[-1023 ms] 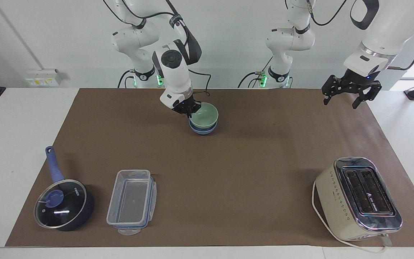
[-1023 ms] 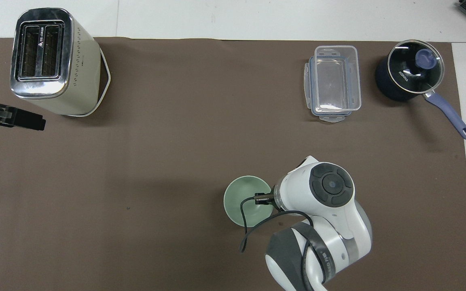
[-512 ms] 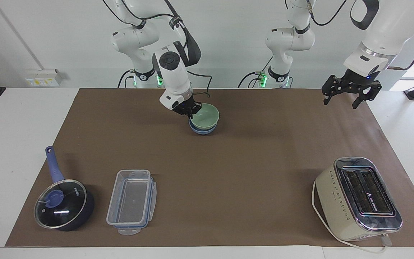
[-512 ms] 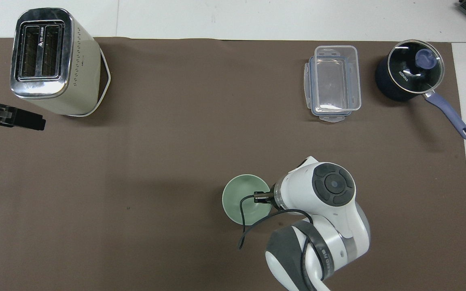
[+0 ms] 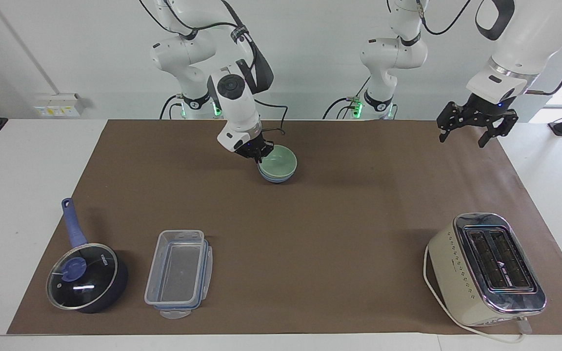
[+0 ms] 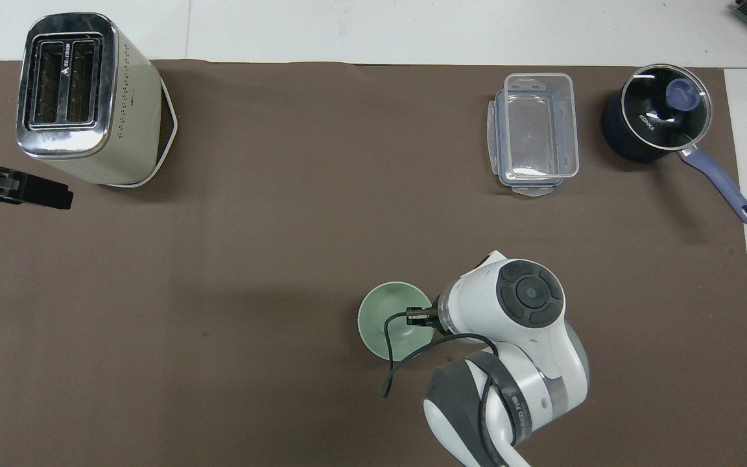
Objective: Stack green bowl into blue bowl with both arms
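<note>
Two white jointed arms (image 5: 234,97) with silver wrist rings, dark grey round joint caps and black grippers (image 5: 473,127); black cables loop along the links, and green lights glow at both bases (image 5: 356,106)

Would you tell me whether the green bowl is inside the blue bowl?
Yes: the green bowl sits nested in the blue bowl, whose rim shows just beneath it.

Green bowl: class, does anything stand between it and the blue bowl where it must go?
Nothing visible does. The green bowl already sits nested in the blue bowl, with the right gripper at its rim. The left gripper waits, open.
</note>
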Action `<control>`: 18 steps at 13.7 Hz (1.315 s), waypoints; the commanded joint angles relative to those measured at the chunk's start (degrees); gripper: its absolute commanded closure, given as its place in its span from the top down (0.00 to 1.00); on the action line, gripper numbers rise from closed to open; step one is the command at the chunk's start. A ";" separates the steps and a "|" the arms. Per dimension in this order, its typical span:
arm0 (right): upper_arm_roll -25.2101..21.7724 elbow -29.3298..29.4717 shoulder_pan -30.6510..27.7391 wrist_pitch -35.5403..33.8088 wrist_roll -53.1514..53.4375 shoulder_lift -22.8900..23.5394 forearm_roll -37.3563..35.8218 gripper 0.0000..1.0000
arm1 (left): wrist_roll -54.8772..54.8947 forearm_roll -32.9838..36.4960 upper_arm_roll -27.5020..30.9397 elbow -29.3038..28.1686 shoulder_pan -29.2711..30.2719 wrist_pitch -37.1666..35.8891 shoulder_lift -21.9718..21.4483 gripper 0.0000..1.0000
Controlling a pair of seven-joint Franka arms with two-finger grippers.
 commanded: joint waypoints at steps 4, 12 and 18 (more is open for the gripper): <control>-0.25 1.48 -0.16 0.39 -0.62 0.11 1.70 1.00 | -0.04 0.65 -0.46 0.71 0.61 -0.50 -0.05 1.00; -0.78 17.28 -13.50 -15.57 -2.02 -2.88 -11.65 1.00 | -0.13 0.65 -0.46 0.71 0.61 -0.59 0.04 1.00; -1.13 30.74 -21.78 -30.53 -4.22 -4.73 -12.10 1.00 | -0.13 0.56 -0.46 0.71 0.61 -1.20 -0.05 1.00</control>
